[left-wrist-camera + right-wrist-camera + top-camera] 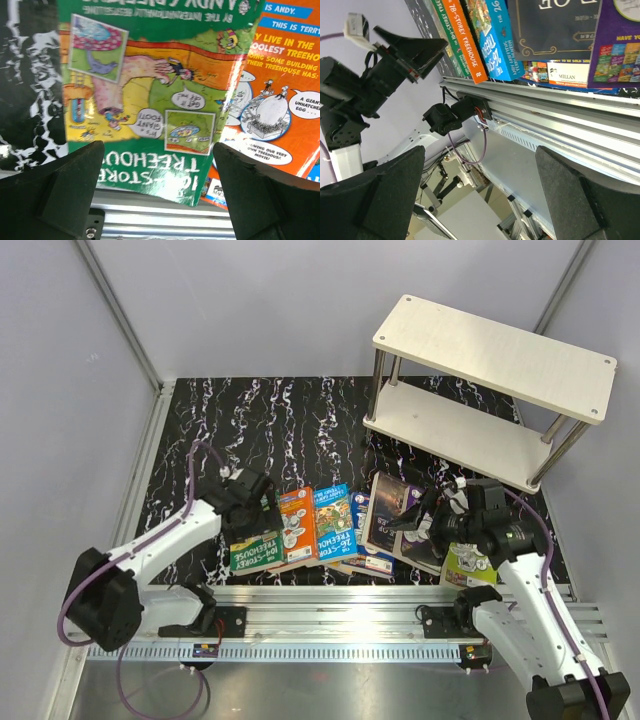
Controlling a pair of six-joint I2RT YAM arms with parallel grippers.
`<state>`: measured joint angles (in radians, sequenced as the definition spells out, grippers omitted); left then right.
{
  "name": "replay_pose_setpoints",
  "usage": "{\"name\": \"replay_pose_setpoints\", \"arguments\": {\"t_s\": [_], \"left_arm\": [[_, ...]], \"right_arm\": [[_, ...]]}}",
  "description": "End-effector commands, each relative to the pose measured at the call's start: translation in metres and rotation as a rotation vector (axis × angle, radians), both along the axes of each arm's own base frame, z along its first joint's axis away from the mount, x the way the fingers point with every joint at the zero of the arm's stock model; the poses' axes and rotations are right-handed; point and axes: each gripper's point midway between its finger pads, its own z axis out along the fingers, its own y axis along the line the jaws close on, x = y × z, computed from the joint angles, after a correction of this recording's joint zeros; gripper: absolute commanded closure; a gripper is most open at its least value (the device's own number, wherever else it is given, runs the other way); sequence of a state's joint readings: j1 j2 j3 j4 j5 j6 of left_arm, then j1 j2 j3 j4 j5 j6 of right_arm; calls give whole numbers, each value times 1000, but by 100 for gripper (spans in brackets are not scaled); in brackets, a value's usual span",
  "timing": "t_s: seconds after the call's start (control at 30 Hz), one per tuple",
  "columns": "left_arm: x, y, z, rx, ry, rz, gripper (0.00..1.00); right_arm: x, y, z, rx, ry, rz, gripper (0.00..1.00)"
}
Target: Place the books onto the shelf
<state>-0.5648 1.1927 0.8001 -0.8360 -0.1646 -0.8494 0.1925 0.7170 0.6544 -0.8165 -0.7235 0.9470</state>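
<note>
1. Top external view: the books lie in an overlapping row along the desk's near edge.
2. The left gripper hangs open over the green book; the right gripper is open above the row's right end.
3. The shelf stands at the far right corner.

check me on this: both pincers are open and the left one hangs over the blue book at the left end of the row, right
Wrong colour: the left wrist view shows the left pincer over the green book, not a blue one, at the left end of the row. It and the right pincer are both open.
</note>
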Motion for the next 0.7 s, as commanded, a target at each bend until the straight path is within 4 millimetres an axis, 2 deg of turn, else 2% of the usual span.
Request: {"name": "replay_pose_setpoints", "arguments": {"t_s": [0.0,0.17,0.2,0.27,0.4,0.43,0.5,0.57,0.6,0.67], "left_arm": [[15,-30,0,-69,-58,-37,1],[12,-47,-23,-87,-27,-97,1],[7,-49,-34,-84,12,-110,1],[6,-54,-43,-91,34,-129,1],[-11,-51,-76,-69,147,-114,1],[-20,-48,-89,-64,187,-106,1],[-24,-56,-96,-113,194,-109,1],[-27,-61,-107,-154,203,-115,10],[-31,-63,-111,-166,219,-121,30],[-33,-65,-119,-173,239,-130,42]], "right_arm": [[4,0,22,-26,-90,43,0],[5,-4,13,-73,-51,50,0],[7,-4,9,-86,-26,52,0],[7,-7,4,-113,-2,55,0],[10,-7,-2,-121,24,61,0],[11,-7,-1,-124,24,54,0],[12,-8,0,-130,16,48,0],[12,-9,-2,-143,24,43,0],[12,-10,-4,-149,33,42,0],[13,-11,-5,-160,37,39,0]]}}
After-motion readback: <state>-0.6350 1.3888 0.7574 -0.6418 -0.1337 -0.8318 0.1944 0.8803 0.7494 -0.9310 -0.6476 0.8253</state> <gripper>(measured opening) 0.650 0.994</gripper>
